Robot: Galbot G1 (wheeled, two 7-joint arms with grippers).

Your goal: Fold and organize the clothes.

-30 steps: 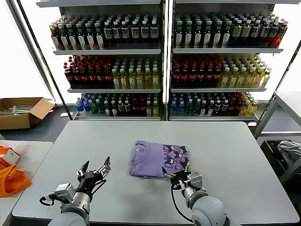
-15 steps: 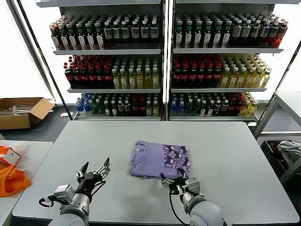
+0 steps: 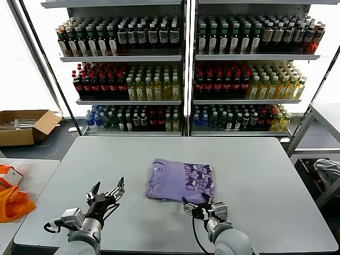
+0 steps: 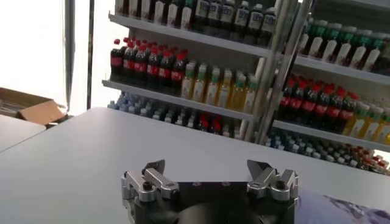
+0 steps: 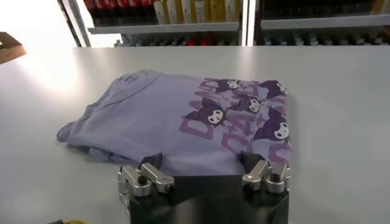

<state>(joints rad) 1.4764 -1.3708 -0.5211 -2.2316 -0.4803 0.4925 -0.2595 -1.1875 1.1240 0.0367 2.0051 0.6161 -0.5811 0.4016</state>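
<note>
1. Head view: the T-shirt (image 3: 180, 180) is being shown folded into a compact rectangle near the middle of the table (image 3: 265, 175), apparently finished.
2. The right gripper (image 3: 204, 207) is being held spread open and empty just beside its near edge.
3. The left gripper (image 3: 106, 194) is being kept open, well apart, seemingly idle.
4. The right wrist view is revealing the layered fold edge; the orange bag (image 3: 11, 203) is being shown only overhead.

Grey table (image 3: 265, 175) across the lower frame, carrying a folded lavender T-shirt (image 3: 178, 179) just below centre, flat on the tabletop.
</note>
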